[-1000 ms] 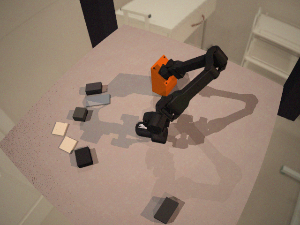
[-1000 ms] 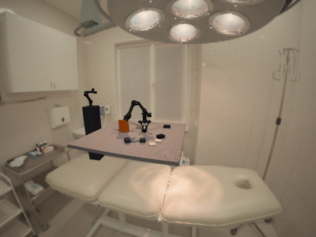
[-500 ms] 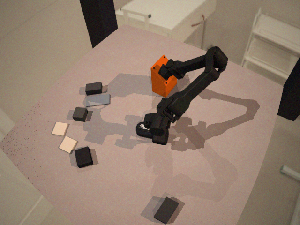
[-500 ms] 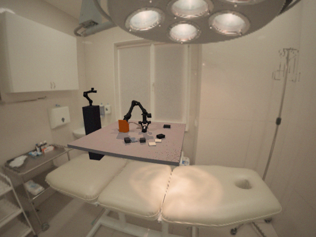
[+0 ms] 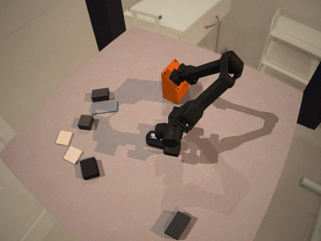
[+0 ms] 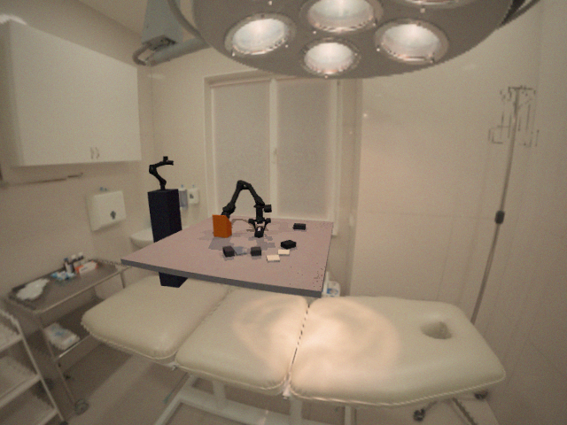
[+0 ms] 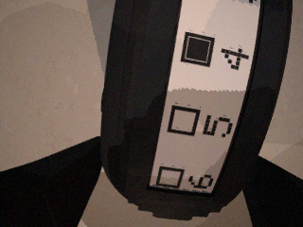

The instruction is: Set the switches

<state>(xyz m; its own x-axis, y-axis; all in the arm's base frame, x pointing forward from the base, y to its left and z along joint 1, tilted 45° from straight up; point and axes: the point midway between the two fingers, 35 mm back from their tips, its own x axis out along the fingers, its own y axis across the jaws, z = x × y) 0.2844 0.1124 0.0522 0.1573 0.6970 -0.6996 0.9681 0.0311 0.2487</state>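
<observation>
Controller unit (image 7: 189, 89) gripped in the hand (image 5: 165, 141) — label (image 7: 208, 76) up (square 4 filled).

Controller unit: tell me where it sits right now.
The controller unit is mid-bench in the top view, label-side up under the gripper, below the orange block.
</observation>
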